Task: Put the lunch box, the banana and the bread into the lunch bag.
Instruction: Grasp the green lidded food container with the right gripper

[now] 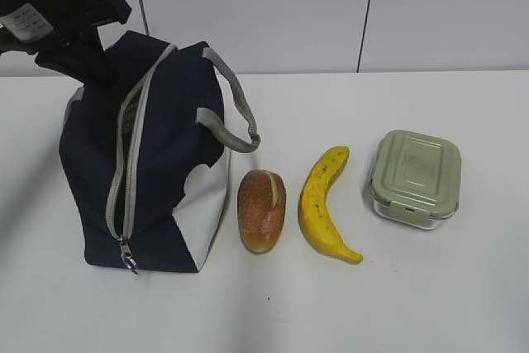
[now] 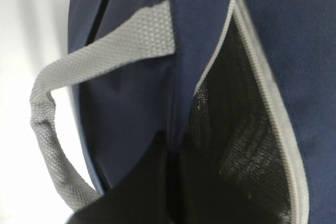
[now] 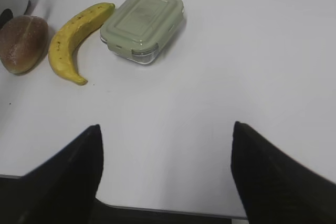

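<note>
Lab-like test bench: bare white table (image 1: pixel 430 303), plain panelled wall (image 1: pixel 273 6).

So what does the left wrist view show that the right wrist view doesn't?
Only the left wrist view: the lunch bag up close, its grey strap handle, grey zipper edge and dark lining through the gap.
Only the right wrist view: bread, banana, lunch box on the white table, and the open right gripper.
Shared: only a sliver of the bag, at the right wrist view's top left.

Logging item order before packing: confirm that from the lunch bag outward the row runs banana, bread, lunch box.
Not quite. Next to the lunch bag lies the bread, then the banana, then the lunch box. The exterior view shows it.
</note>
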Tool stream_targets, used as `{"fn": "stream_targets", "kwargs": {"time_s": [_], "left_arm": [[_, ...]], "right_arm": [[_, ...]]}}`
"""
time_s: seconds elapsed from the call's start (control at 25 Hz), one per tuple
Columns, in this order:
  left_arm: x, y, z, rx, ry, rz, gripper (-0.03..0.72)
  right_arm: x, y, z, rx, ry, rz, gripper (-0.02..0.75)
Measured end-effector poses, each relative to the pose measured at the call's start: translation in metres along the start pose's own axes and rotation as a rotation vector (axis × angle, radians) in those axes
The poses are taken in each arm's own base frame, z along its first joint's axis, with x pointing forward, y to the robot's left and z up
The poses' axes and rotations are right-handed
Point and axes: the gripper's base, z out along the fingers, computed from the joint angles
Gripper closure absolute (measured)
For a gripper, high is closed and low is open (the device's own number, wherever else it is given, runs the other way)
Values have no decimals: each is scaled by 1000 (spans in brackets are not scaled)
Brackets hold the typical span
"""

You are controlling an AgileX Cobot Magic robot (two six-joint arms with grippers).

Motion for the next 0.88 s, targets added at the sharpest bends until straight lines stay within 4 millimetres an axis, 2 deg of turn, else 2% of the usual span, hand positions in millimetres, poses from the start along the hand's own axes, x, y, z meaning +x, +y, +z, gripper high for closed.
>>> {"fn": "stream_targets", "kwargs": {"time_s": [0.32,0.44,0.52,0.64,0.76,0.88], "left_arm": [[2,0,0,5,24,-2,691],[4,0,0,5,40,-2,691],[4,0,0,5,43,-1,691],[4,0,0,5,46,-1,691],[4,0,0,5,47,-1,691],[4,0,0,5,47,-1,691]], "right_arm": [[0,2,0,-25,-3,9,175],[-7,5,2,-63,-2,27,175],[-17,6,15,-83,74,40,175],[-38,8,46,-129,175,111,175],[-56,12,83,-182,255,207,175],[-66,15,127,-219,365,261,175]]}}
